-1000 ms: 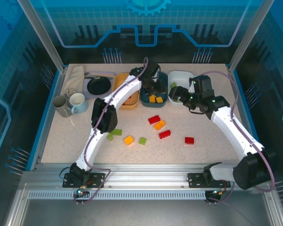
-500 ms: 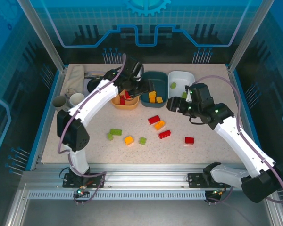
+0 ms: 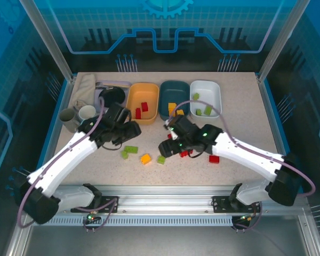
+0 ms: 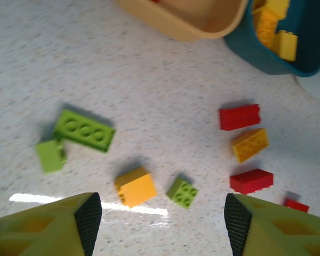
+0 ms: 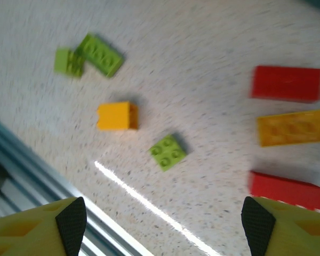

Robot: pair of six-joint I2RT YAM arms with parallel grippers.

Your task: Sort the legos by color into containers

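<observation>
Hovering spread wide, left tool [image 4: 161,223] and right tool [image 5: 165,225] have legos [image 4: 134,186] lying beneath.

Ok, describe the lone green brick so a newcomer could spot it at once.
Start at the teal tub and come toward the near edge of the table, to the loose bricks. Just right of the yellow cube lies a square green brick with four studs. It lies alone; the long green and small green lie together farther left.
</observation>
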